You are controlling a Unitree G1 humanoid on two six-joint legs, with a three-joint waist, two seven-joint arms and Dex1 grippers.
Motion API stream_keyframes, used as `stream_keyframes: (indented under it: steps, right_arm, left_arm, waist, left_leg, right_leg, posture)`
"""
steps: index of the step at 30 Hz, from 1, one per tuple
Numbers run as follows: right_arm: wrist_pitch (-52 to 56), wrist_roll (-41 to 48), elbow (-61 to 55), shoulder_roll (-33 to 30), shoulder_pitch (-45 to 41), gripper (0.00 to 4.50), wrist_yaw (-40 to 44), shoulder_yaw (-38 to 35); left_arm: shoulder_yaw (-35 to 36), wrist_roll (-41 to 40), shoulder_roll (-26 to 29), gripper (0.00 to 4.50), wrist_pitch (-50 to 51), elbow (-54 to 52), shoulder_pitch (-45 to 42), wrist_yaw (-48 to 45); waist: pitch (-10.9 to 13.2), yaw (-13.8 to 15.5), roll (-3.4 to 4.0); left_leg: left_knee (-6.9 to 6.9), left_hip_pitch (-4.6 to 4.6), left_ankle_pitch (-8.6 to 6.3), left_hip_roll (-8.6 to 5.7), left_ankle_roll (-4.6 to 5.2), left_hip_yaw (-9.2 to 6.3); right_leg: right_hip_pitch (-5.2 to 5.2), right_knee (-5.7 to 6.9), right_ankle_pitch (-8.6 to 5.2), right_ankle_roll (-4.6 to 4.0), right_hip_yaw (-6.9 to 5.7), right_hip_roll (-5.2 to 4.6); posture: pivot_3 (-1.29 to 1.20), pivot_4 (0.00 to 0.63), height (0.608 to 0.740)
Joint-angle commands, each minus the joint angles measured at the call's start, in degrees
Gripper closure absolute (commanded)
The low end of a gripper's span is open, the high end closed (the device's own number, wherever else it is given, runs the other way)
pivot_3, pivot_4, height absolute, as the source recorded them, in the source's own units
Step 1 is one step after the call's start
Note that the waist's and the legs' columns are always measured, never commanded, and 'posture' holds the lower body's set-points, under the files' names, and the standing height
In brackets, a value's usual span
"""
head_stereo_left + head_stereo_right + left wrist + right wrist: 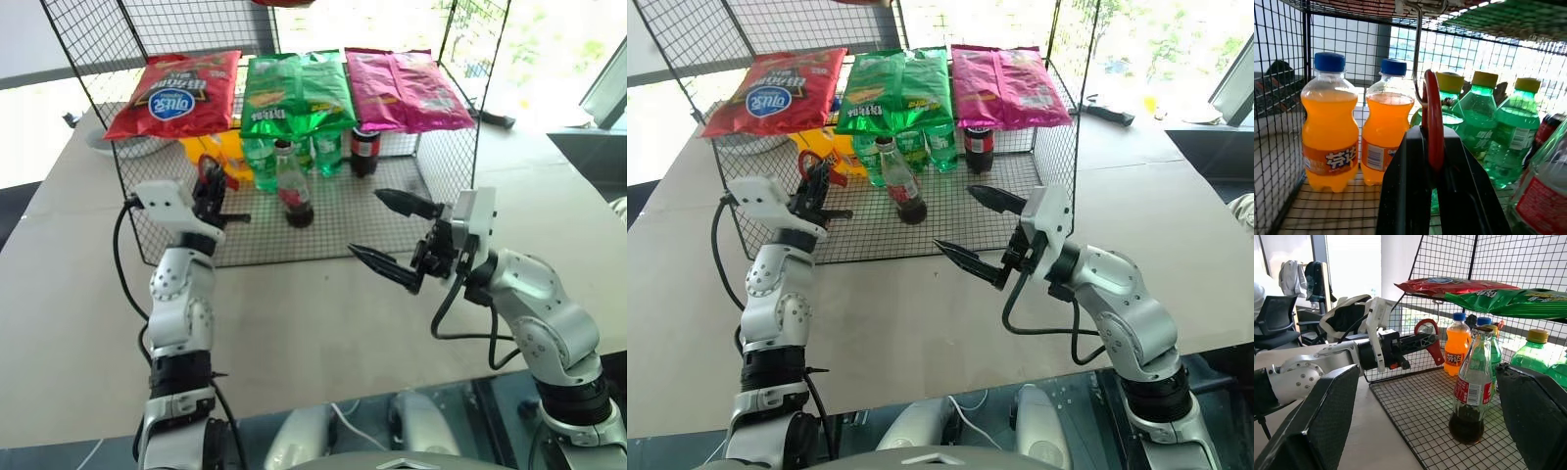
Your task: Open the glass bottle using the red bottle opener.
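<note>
The glass bottle (294, 192), clear and slim-necked with dark cola low in it and a red-and-white label band, stood upright on the wire-mesh shelf (333, 230) at about 12 o'clock in the head view (green plastic bottles (261, 163) just behind it). At about 10 o'clock the left gripper (209, 193) had its black fingers clamped on the flat red bottle opener (1428, 339), its rounded loop head standing clear above the fingertips. The right gripper (392, 233) hung spread wide and empty at about 3 o'clock, apart from the bottle.

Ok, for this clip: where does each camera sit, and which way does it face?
Left and right eye: head, looking down over both arms at the wire rack.
Left wrist: along the left gripper, shut on the red bottle opener, facing orange bottles.
Right wrist: between the right gripper's open jaws, facing the glass bottle.
Shared: opener, glass bottle.
</note>
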Motion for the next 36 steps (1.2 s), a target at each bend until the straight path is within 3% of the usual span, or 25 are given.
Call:
stream_keyframes:
  steps: [1, 12, 17, 21, 24, 29, 36]
  right_arm:
    - [-1.39, 0.19, -0.66, 0.21, -1.01, 0.0, 0.87, 0.27]
    - [-0.59, -1.23, -0.09, 0.51, 0.02, 0.0, -0.35, 1.44]
    - [6.47, -6.03, -0.55, -1.95, 0.26, 0.0, -6.53, 2.41]
    - [18.92, 1.48, -3.69, -3.65, 0.87, 0.0, -7.55, 1.42]
    - [28.93, 11.33, -5.01, -3.45, 0.39, 0.0, -8.84, -1.07]
    - [41.21, 27.68, -5.36, -3.87, -1.09, 0.0, -10.99, -4.16]
    - [48.8, 41.75, -0.3, -3.1, -3.48, 0.0, -15.44, -4.58]
  left_arm:
    - [1.86, -10.49, -1.41, 4.49, 5.84, -7.54, 1.69, -1.59]
    - [4.78, -35.3, -2.14, 4.49, 21.54, -15.27, 7.79, -3.68]
    - [5.98, -48.69, -0.6, 4.49, 29.63, -16.0, 11.58, -6.31]
    - [5.12, -58.04, 2.62, 4.49, 37.63, -15.95, 16.34, -11.05]
    - [1.72, -58.39, 4.83, 4.49, 41.56, -16.31, 17.31, -13.97]
    - [-5.64, -51.56, 7.64, 4.49, 44.6, -15.44, 14.36, -18.25]
    - [-9.22, -49.41, 9.01, 4.49, 47.67, -12.76, 8.61, -23.29]
  waist:
    - [0.0, 0.01, 0.0]
    - [0.01, -0.02, -0.01]
    - [0.01, 0.0, -0.01]
    - [0.01, -0.16, 0.0]
    - [0.03, -0.1, 0.0]
    - [0.03, 0.04, 0.0]
    - [0.04, -0.16, 0.0]
  left_leg:
    - [0.0, 0.0, 0.0, 0.0, 0.0, 0.0]
    - [0.02, 0.0, 0.01, 0.01, -0.01, 0.02]
    - [0.01, 0.0, 0.01, 0.0, -0.01, 0.03]
    - [0.0, 0.0, 0.01, 0.06, -0.02, 0.03]
    - [-0.02, 0.0, 0.01, 0.07, -0.02, 0.05]
    - [-0.01, 0.0, 0.01, 0.03, -0.01, 0.04]
    - [-0.04, 0.0, 0.01, 0.08, 0.0, 0.07]
  right_leg:
    - [0.0, 0.0, 0.0, 0.0, 0.01, -0.06]
    - [0.0, 0.02, 0.0, 0.0, 0.02, 0.13]
    - [-0.01, 0.02, -0.01, -0.01, 0.04, 0.12]
    - [-0.02, 0.03, -0.01, -0.02, 0.04, 0.19]
    - [-0.04, 0.01, -0.02, -0.04, 0.07, 0.2]
    - [0.01, 0.01, -0.02, -0.04, 0.04, 0.16]
    - [-0.03, 0.0, -0.02, -0.05, 0.07, 0.2]
  posture:
    - [0.0, 0.15, 0.734]
    - [0.0, 0.15, 0.734]
    - [0.0, 0.15, 0.734]
    - [0.0, 0.15, 0.734]
    - [0.0, 0.15, 0.734]
    - [0.0, 0.15, 0.734]
    - [0.0, 0.15, 0.734]
